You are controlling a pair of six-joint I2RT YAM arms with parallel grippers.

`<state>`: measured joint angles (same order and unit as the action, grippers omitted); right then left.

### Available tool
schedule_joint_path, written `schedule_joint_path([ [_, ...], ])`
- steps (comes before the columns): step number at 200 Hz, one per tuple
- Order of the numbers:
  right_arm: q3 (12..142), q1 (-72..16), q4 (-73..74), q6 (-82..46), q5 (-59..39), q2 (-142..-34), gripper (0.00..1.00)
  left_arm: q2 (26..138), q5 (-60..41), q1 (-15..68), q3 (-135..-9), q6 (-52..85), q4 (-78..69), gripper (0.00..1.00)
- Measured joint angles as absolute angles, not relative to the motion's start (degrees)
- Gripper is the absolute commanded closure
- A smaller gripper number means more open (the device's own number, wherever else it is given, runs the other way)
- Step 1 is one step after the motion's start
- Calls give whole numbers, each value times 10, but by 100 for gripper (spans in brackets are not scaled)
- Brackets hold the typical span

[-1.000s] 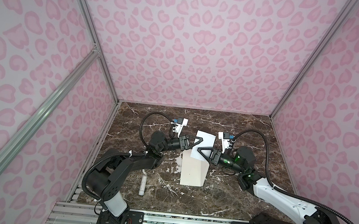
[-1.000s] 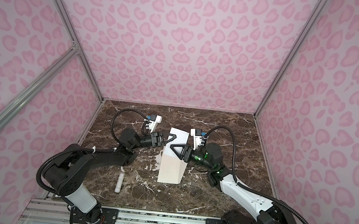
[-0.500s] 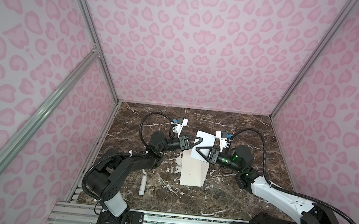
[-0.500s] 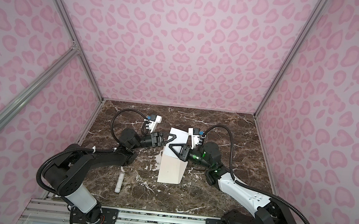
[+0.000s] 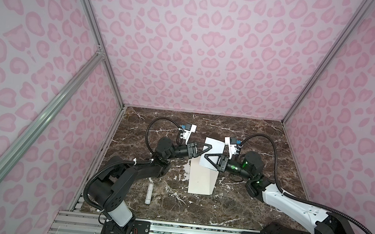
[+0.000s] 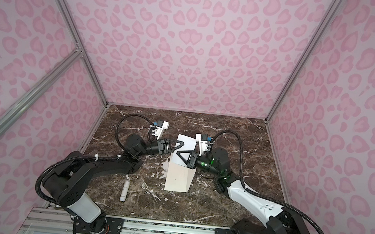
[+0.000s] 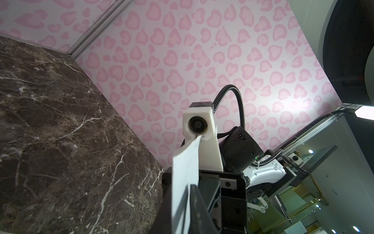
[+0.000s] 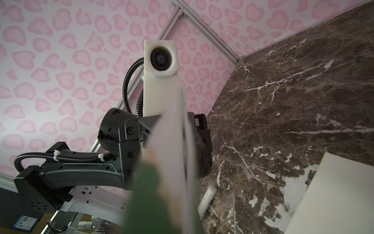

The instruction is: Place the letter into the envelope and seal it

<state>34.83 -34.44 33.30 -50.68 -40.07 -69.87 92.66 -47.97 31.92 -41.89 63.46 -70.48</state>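
Pinching the thin, flat letter (image 5: pixel 216 149) with jaws fully closed, the right end effector (image 5: pixel 204 156) holds it tilted above the desk (image 5: pixel 243 205) of dark veined marble. The left end effector (image 5: pixel 210 147) meets the sheet's other edge; whether it grips, I cannot tell. The smooth cream rectangular envelope (image 5: pixel 200 184) lies flat below, a small white cylindrical stick (image 5: pixel 149 193) well apart.

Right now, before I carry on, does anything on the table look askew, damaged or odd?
Nothing is spilled or damaged. The letter hangs tilted above the table, between the left gripper and the right gripper, over the far end of the envelope. A white stick lies on its side near the left arm, apart from both.
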Motion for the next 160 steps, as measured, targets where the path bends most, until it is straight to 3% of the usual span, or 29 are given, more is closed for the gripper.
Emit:
schedule_joint_path([
  [22, 348, -344, 313, -495, -398, -689, 100, 919, -479, 319, -419, 626, -691, 56],
  [42, 348, -344, 294, -484, -390, -679, 100, 912, -477, 319, -419, 615, -676, 50],
  [82, 339, -341, 253, -460, -380, -653, 100, 874, -464, 319, -419, 571, -599, 45],
  [160, 331, -328, 151, -403, -336, -608, 100, 765, -364, 319, -442, 403, -304, 42],
])
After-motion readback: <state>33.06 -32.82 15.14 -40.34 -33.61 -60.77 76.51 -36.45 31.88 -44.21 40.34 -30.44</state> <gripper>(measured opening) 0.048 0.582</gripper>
